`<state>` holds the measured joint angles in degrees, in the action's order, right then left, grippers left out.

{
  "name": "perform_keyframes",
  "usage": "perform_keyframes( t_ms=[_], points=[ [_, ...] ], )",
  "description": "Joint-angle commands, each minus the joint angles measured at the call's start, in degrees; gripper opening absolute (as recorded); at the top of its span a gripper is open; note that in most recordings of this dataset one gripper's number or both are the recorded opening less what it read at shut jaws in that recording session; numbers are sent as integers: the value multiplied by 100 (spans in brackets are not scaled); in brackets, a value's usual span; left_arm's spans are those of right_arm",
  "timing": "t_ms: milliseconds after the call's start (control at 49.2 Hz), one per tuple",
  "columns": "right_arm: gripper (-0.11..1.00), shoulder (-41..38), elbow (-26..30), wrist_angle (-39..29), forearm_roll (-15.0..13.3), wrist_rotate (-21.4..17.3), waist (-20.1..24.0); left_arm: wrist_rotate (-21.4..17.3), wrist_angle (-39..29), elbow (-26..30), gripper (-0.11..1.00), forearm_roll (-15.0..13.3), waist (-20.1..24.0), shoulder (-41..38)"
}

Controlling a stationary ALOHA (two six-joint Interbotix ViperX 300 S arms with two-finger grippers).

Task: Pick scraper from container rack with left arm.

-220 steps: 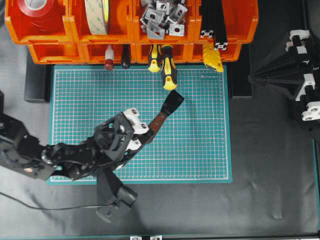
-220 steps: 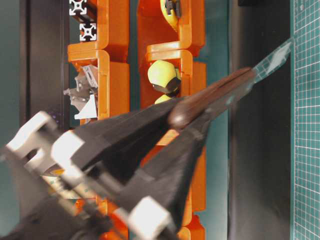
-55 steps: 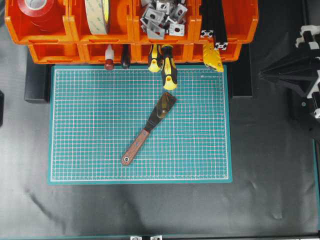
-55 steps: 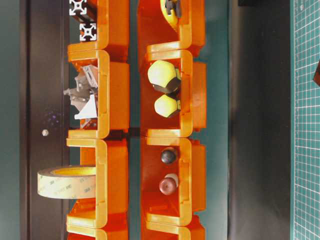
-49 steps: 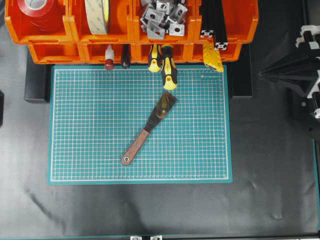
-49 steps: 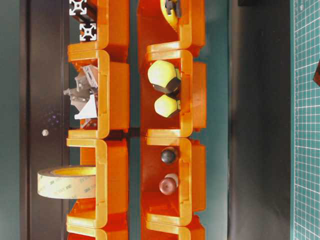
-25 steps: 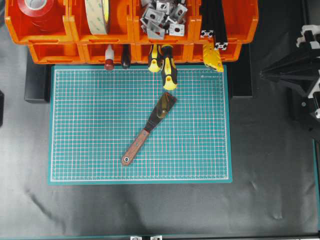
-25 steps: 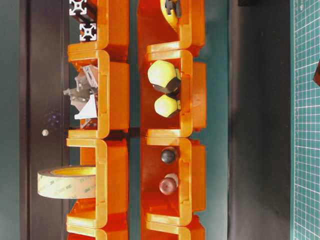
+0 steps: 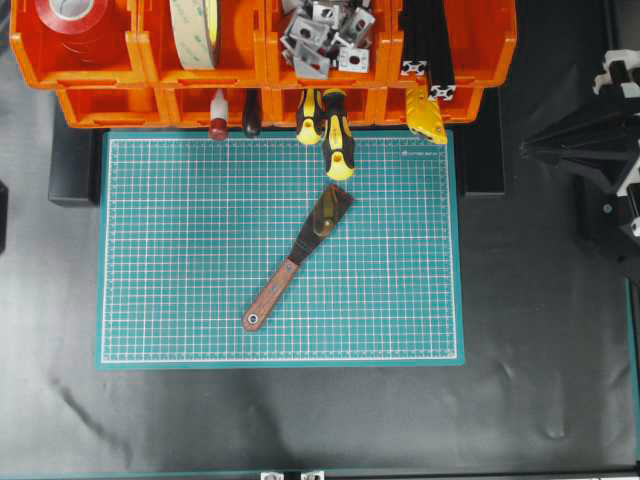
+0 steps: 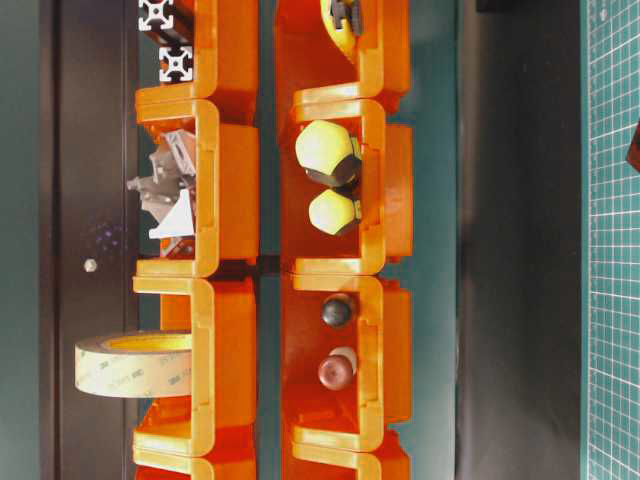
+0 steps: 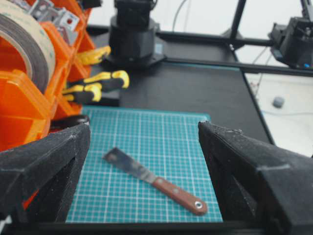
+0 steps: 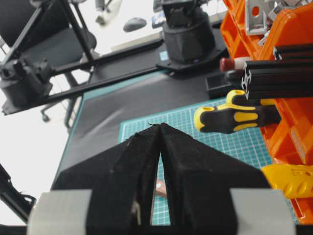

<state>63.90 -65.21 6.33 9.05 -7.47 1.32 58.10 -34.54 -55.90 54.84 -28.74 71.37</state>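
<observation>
The scraper point(image 9: 272, 292) lies flat on the green cutting mat point(image 9: 170, 240), wooden handle toward the near left and dark blade pointing at the container rack point(image 9: 140, 62). In the left wrist view the scraper point(image 11: 161, 182) rests on the mat, ahead of and below my left gripper point(image 11: 144, 126). That gripper is open and its wide-apart fingers hold nothing. It does not show in the overhead view. My right gripper point(image 9: 527, 150) is shut and empty at the right edge. In its own wrist view point(image 12: 159, 127) the tips meet.
Two yellow-and-black screwdrivers point(image 9: 335, 135) stick out of a lower orange bin, close to the scraper's blade. A red-knobbed tool point(image 9: 217, 125) and a yellow tool point(image 9: 427, 115) also poke out. Tape rolls point(image 9: 195, 30) and metal brackets point(image 9: 325, 35) fill the upper bins.
Several seconds ago my left gripper held the scraper above the mat. The scraper now lies on the mat and the left arm has withdrawn. Nothing has moved in the last second.
</observation>
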Motion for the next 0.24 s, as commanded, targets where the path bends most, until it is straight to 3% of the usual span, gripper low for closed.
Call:
perform_keyframes(
  t_ms=[0, 224],
  points=[
    [1, -44, 149, 53, 9, 0, 0, 18, 35, 44, 86, 26, 9, -70],
    [1, -35, 149, 35, 9, 0, 0, 9, 44, -18, 86, 26, 9, -88]
  ],
)
